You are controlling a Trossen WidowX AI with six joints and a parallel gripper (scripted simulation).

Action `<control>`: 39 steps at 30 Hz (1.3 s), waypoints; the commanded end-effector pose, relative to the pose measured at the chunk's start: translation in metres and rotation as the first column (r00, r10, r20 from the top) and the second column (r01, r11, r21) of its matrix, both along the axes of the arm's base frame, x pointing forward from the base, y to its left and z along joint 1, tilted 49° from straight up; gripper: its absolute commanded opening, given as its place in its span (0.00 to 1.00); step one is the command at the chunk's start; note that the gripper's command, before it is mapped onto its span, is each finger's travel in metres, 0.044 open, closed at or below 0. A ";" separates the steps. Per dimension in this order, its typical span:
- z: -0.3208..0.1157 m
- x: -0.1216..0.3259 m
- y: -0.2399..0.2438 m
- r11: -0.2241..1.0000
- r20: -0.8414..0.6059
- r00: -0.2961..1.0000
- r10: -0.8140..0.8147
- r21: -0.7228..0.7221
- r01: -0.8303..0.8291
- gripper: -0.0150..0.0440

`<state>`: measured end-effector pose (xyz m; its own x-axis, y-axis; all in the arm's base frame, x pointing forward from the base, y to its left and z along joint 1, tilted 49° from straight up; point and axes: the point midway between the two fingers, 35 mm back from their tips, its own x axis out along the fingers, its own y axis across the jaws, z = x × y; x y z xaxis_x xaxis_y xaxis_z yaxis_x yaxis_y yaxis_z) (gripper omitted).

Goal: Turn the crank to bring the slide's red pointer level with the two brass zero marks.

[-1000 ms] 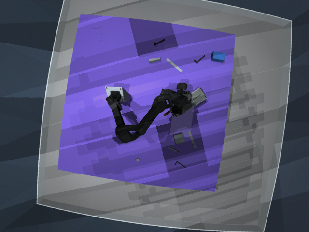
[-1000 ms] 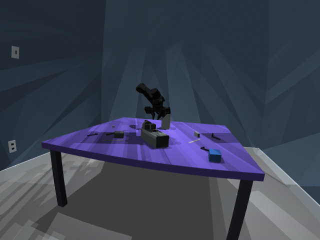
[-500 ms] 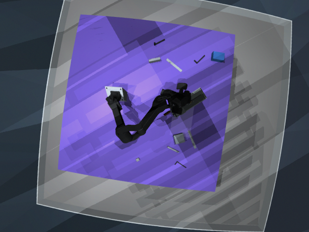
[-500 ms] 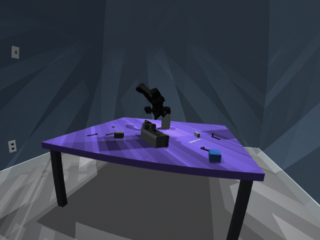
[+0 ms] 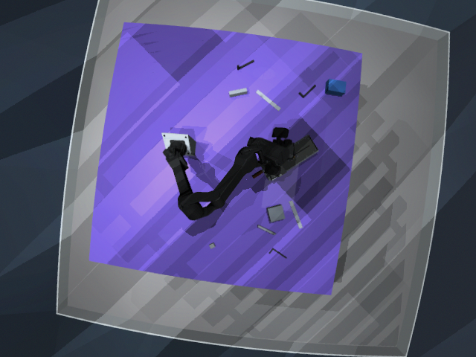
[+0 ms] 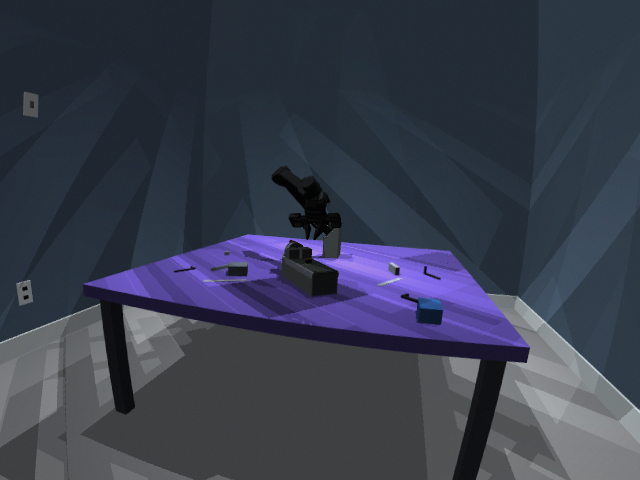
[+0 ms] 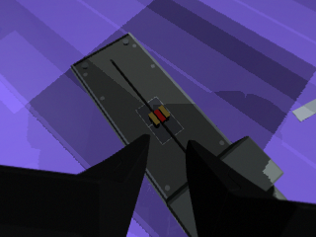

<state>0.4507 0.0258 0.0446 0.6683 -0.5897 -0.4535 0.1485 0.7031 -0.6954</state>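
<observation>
The machine point(image 5: 305, 147) point(image 6: 310, 276) point(image 7: 118, 94) is a long dark slab with a straight slot, lying at the middle of the purple table point(image 5: 153, 96). In the wrist view the red pointer point(image 7: 159, 116) sits in the slot between the two brass marks point(image 7: 152, 118), level with them. A boxy end block point(image 7: 252, 158) closes the slab's near end; I cannot make out the crank handle. My gripper point(image 7: 168, 143) point(image 6: 315, 231) hangs above that end. Its fingers stand apart with nothing between them.
A blue block point(image 5: 335, 86) point(image 6: 429, 310) lies near the table's edge. Grey bars point(image 5: 238, 92) point(image 5: 268, 100), a grey square block point(image 5: 275, 213) and dark L-shaped keys point(image 5: 307, 91) point(image 5: 277, 252) are scattered around. A small reddish-brown bar point(image 5: 256, 174) lies under the arm.
</observation>
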 end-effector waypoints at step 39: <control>0.000 0.000 0.000 1.000 0.000 1.000 0.000 0.000 0.000 0.25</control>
<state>0.4507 0.0258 0.0446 0.6684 -0.5897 -0.4534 0.1486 0.7031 -0.6954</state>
